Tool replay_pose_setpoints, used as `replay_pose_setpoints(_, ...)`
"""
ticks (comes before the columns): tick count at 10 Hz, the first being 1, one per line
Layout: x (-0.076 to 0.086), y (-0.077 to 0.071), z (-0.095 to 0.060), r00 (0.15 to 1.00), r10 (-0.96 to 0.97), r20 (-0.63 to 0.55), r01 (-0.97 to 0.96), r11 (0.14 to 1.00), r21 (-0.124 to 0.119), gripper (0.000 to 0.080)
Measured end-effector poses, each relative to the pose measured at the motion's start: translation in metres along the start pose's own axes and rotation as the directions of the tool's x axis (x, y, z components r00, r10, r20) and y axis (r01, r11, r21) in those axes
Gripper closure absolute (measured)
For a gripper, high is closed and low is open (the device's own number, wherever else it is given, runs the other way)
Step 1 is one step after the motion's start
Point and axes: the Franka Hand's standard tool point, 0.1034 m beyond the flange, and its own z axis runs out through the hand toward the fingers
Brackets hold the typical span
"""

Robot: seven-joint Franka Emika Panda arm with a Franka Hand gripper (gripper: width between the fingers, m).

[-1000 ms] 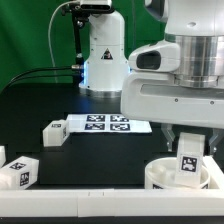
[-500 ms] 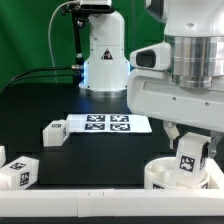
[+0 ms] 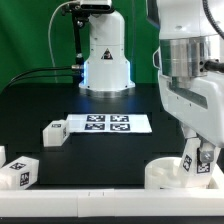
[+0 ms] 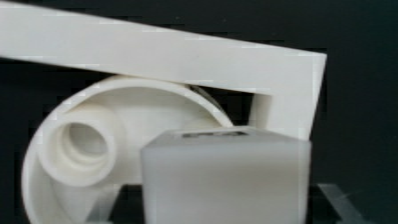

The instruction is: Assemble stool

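Partly hidden seat [image 3: 160,173], tool [image 3: 196,158] clamping leg [image 3: 187,167]

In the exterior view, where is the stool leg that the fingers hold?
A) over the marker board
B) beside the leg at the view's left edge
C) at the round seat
C: the held leg is at the round seat, near the exterior view's right edge and well away from the marker board.
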Motion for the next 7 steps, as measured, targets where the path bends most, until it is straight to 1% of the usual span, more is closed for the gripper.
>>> replay_pose_setpoints(2, -0.0009, -0.0008, -0.0003, 0.990, 0.140, 0.008, -0.140, 0.990, 0.004, 0.0465)
replay_pose_setpoints(3, -0.0015, -0.0018, -0.0004, 0.934, 0.356, 0.030, -0.357, 0.934, 0.009, 0.0465)
replay_pose_setpoints(4, -0.0044, -0.0016, 0.0005, 0.860, 0.508, 0.044, -0.508, 0.861, 0.000, 0.0465)
replay_pose_setpoints(5, -0.0076, -0.0027, 0.0012, 0.827, 0.559, 0.051, -0.560, 0.828, 0.004, 0.0465)
replay_pose_setpoints(6, -0.0090, -0.0033, 0.0016, 0.811, 0.580, 0.068, -0.582, 0.813, 0.010, 0.0465)
replay_pose_setpoints(7, -0.0091, -0.0030, 0.0016, 0.826, 0.560, 0.069, -0.562, 0.827, 0.012, 0.0465)
